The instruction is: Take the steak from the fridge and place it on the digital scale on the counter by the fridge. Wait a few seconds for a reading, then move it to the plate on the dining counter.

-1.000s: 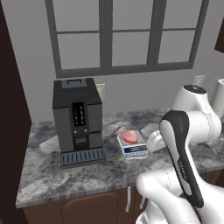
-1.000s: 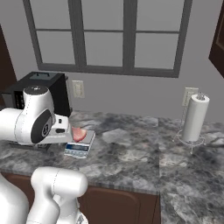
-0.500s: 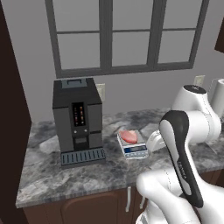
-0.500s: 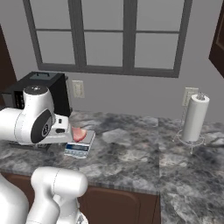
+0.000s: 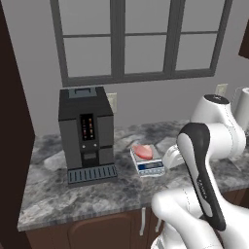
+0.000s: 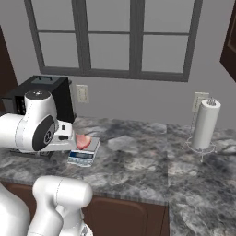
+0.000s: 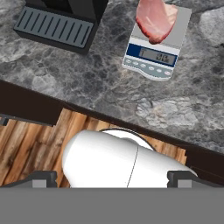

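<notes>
I have the pink-red oval slab of raw steak (image 7: 155, 19) lying flat on the small square silver-white digital scale (image 7: 173, 39), well ahead of my fingers and clear of them. In the hand view its long axis runs away from the fingers, roughly in line with the scale's front-to-back direction, with the narrower rounded end pointing back toward the dark blue display strip and stopping just short of it. From the left base view the steak (image 5: 143, 151) sits on the back part of the scale (image 5: 147, 163); the right base view shows the steak (image 6: 83, 141) on the scale (image 6: 85, 154) just beyond the arm's wrist.

My two-finger gripper (image 7: 112, 178) is empty, its dark finger tips (image 7: 41, 178) spread as wide as they go, one at each lower corner of the hand view. The scale rests on the grey marbled stone counter (image 7: 87, 83), just beside the tall black coffee machine (image 5: 86, 131), whose ribbed drip tray (image 7: 54, 27) lies ahead and left of the fingers.
</notes>
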You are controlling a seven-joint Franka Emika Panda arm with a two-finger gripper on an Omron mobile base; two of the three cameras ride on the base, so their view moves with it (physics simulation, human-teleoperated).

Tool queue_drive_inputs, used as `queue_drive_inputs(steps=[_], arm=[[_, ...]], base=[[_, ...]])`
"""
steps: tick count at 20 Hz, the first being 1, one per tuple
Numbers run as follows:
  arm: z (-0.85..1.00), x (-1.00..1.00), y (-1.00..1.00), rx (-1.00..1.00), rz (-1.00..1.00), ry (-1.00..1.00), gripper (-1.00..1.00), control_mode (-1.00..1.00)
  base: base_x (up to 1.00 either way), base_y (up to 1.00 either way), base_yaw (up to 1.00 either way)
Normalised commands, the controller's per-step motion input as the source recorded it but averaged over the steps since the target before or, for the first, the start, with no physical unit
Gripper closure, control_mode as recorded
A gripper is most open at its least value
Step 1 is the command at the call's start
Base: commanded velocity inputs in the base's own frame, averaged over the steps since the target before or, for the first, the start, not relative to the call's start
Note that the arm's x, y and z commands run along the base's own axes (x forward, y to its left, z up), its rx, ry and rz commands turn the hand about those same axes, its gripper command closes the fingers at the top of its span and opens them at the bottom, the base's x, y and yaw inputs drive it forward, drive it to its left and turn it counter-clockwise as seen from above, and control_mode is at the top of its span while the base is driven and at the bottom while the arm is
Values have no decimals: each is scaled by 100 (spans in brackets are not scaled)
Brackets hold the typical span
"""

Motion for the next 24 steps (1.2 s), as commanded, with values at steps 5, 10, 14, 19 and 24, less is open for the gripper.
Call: queue_drive_inputs(steps=[5,10,14,19,24], arm=[[0,0,0,0,0,0,-100,-100],[0,0,0,0,0,0,-100,-100],[0,0,0,0,0,0,-100,-100],[0,0,0,0,0,0,-100,-100],[0,0,0,0,0,0,-100,-100]], base=[[0,0,0],[0,0,0],[0,0,0],[0,0,0],[0,0,0]])
